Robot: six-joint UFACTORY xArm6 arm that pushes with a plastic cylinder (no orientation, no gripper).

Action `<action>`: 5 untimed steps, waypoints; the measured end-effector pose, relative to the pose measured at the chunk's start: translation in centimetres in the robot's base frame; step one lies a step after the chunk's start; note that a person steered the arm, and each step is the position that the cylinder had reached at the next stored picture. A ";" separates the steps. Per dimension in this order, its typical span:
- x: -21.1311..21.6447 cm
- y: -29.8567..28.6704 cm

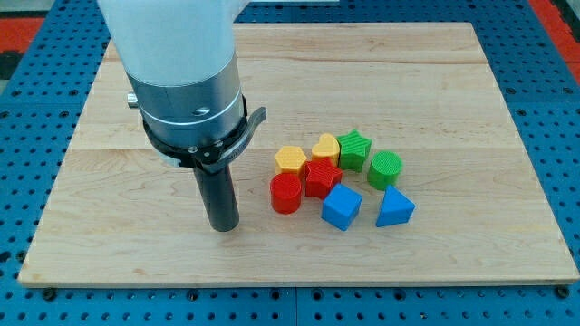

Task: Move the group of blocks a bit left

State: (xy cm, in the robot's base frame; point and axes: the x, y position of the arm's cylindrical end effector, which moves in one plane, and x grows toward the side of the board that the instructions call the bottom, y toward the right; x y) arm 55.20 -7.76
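A tight group of blocks lies right of the board's middle. It holds a yellow hexagon [290,160], a yellow heart [325,148], a green star [354,148], a green cylinder [385,168], a red star [321,178], a red cylinder [285,193], a blue cube [342,207] and a blue triangular block [394,209]. My tip [224,226] rests on the board to the view's left of the group, a short gap from the red cylinder, touching no block.
The wooden board [136,244] lies on a blue perforated table [27,136]. The arm's white and grey body [186,81] hangs over the board's upper left part and hides it.
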 end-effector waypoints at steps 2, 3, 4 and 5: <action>0.0 0.1; 0.2 0.1; 0.3 0.1; 0.3 0.1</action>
State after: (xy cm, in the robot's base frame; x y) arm 55.50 -7.65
